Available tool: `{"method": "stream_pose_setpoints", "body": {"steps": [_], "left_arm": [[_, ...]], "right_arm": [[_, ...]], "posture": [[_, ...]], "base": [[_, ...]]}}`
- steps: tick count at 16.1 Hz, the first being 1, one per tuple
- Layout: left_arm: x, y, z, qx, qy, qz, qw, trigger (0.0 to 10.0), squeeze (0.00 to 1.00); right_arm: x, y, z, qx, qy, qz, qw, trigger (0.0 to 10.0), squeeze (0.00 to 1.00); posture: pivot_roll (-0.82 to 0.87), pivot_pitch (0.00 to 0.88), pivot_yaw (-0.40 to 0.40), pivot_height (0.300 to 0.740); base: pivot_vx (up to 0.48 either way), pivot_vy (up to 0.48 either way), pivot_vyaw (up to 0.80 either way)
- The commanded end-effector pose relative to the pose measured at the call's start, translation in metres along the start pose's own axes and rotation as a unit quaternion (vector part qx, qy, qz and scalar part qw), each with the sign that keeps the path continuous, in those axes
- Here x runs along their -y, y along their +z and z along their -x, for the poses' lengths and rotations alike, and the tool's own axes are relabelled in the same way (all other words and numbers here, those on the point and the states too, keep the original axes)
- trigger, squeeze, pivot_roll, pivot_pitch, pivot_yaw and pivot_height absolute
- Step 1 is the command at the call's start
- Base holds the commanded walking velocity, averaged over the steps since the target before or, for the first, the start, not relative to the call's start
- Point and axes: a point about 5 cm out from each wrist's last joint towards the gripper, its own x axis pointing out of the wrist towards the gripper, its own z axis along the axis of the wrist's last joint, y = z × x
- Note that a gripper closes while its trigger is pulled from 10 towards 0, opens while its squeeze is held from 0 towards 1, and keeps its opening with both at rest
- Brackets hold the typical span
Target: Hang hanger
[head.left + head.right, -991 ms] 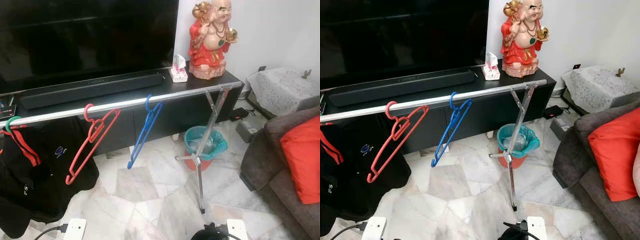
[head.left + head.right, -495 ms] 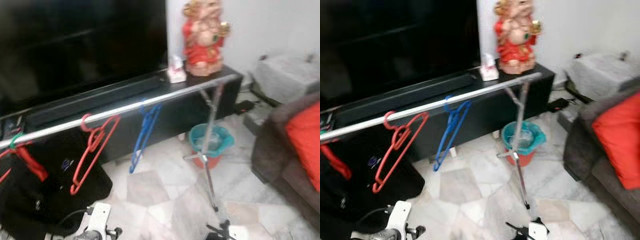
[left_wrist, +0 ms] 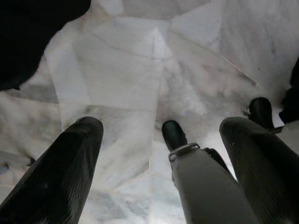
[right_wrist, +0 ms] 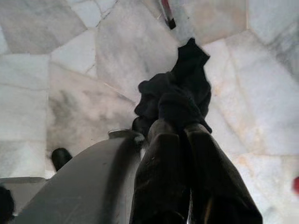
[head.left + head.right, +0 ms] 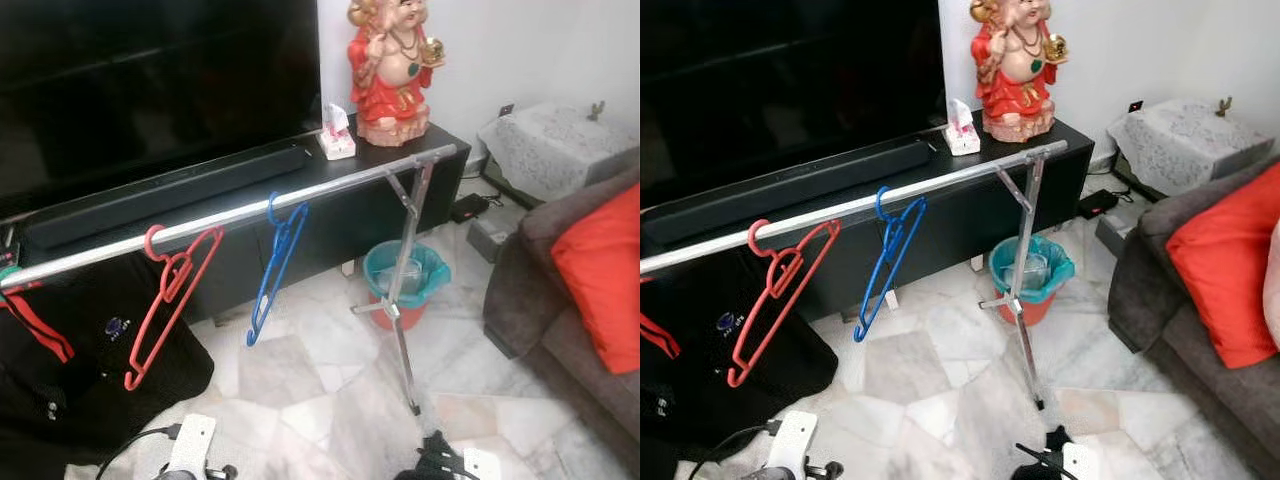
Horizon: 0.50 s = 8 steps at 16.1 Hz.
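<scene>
A silver rail (image 5: 230, 215) runs across in front of me on a thin stand. A red hanger (image 5: 165, 300) and a blue hanger (image 5: 272, 265) hang empty on it. At the rail's left end a black garment with red stripes (image 5: 60, 380) hangs from a green hook (image 5: 8, 272). Both arms hang low over the marble floor. My left gripper (image 3: 163, 123) is open, its fingers spread wide with nothing between them. The fingers of my right gripper (image 4: 180, 128) are pressed together, with a crumpled black cloth (image 4: 180, 88) at their tips.
Behind the rail stands a black TV cabinet (image 5: 350, 220) with a soundbar (image 5: 160, 190), a tissue box (image 5: 337, 142) and a red statue (image 5: 390, 70). A teal-lined bin (image 5: 405, 280) sits by the stand leg (image 5: 405, 340). A grey sofa with a red cushion (image 5: 600, 270) is on the right.
The camera has swung and steadied after a blur, so the whole scene sits a little differently. Both hangers and the garment keep their places on the rail.
</scene>
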Motion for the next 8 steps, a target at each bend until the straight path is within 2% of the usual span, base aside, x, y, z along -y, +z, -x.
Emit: {"method": "stream_pose_setpoints", "body": {"steps": [1,4,8], "left_arm": [[-0.004,-0.014,0.002,-0.018,0.012,0.020,1.000,10.0,0.00],[-0.006,-0.024,0.005,-0.024,0.022,0.033,0.999,10.0,0.00],[-0.007,-0.023,0.005,-0.005,0.029,0.047,0.998,10.0,0.00]], "right_arm": [[0.003,0.010,-0.001,0.021,0.003,0.018,1.000,10.0,0.00],[0.007,0.020,-0.002,0.028,0.002,0.025,0.999,10.0,0.00],[0.002,0.032,-0.004,0.043,0.017,0.036,0.998,10.0,0.00]], "posture": [[-0.22,0.004,-0.004,0.740],[-0.21,0.015,-0.016,0.740],[-0.20,0.012,-0.011,0.740]], "base": [[0.000,0.000,0.00],[0.000,0.000,0.00],[0.000,0.000,0.00]]}}
